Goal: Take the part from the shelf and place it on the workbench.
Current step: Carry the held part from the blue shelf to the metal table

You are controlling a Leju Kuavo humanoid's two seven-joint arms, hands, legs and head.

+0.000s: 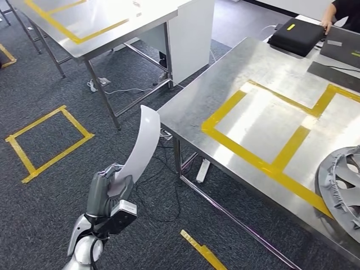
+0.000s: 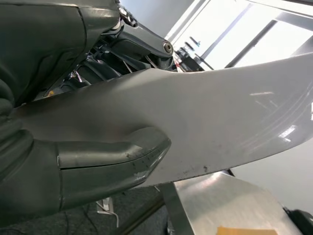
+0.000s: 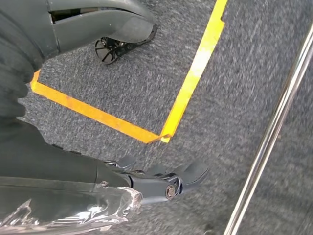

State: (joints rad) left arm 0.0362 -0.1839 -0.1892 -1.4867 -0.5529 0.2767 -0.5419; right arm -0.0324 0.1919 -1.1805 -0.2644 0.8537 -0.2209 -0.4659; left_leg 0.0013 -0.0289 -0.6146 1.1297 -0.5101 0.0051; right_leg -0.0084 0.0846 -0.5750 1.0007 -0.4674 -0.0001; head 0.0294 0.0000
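gripping part (image 1: 142,143) in left hand (image 1: 108,194) | short of workbench (image 1: 191,112) edge | right hand (image 3: 110,98) empty, fingers apart

Silver left arm (image 1: 85,239), grey ribbed cover, darker fingers (image 2: 147,46) (screws visible).

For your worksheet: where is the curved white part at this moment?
In the head view, the curved white part is held by the left hand over the carpet, left of the workbench corner.
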